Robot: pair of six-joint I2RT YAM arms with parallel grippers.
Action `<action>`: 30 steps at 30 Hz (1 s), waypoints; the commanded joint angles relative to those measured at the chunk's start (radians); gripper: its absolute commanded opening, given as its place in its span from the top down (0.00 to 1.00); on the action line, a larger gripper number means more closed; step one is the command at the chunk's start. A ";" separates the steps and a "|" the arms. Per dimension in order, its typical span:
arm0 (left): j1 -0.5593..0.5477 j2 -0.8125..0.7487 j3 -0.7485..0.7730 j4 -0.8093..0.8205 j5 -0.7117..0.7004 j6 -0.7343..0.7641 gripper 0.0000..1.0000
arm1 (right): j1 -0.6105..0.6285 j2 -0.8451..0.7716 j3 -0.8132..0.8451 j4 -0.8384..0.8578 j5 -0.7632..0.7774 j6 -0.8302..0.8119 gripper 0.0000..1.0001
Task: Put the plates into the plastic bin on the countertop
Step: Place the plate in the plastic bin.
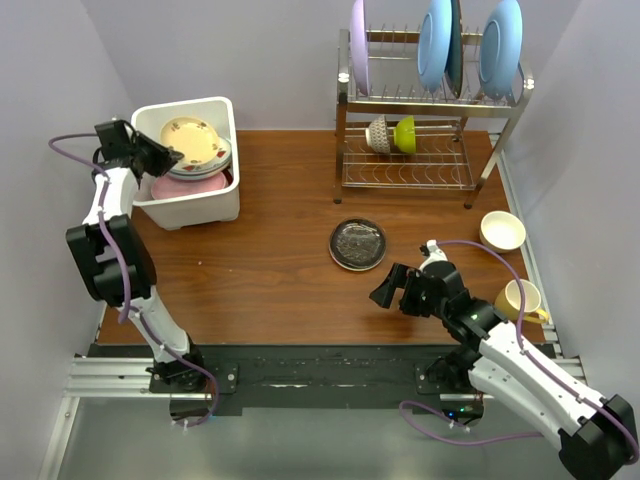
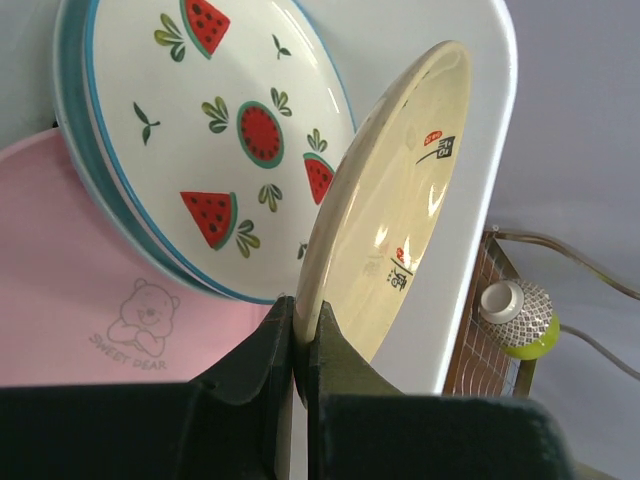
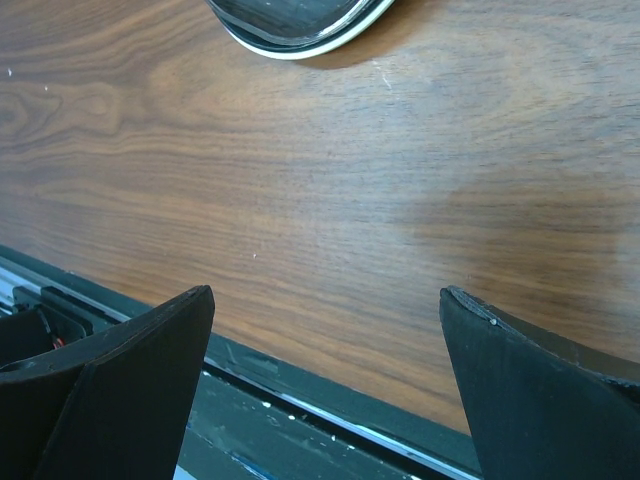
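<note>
Bin corner: our left tool (image 2: 298, 340) is clenched on the rim of the small yellowish plate (image 2: 400, 190), over the plastic bin (image 1: 190, 210) at the worktop's (image 1: 270, 280) far-left corner.
Slip risk: we judge this thin edge grip could let go early, knocking the watermelon plate (image 2: 230, 130) beneath and chipping both.
Near edge: our right tool (image 3: 322, 310) is spread wide and holds nothing, just short of the dark glass plate (image 1: 357, 243).
Open room: we see bare wood between the bin and the dark glass plate, but the bin's wall crowds the left tool.

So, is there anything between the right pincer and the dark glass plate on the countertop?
Nothing visible stands in the way. The right pincer is open, and only bare countertop lies between it and the dark glass plate.
</note>
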 commanded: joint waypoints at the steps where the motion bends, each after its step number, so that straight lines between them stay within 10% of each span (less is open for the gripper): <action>1: 0.005 0.027 0.062 0.029 -0.008 -0.011 1.00 | 0.004 0.012 -0.003 0.041 -0.009 0.005 0.01; 14: -0.001 0.135 0.120 0.003 0.035 0.009 1.00 | 0.005 0.035 -0.004 0.060 -0.021 0.003 0.01; 30: -0.015 0.190 0.151 -0.078 0.097 0.062 0.71 | 0.004 0.063 0.000 0.084 -0.039 0.008 0.01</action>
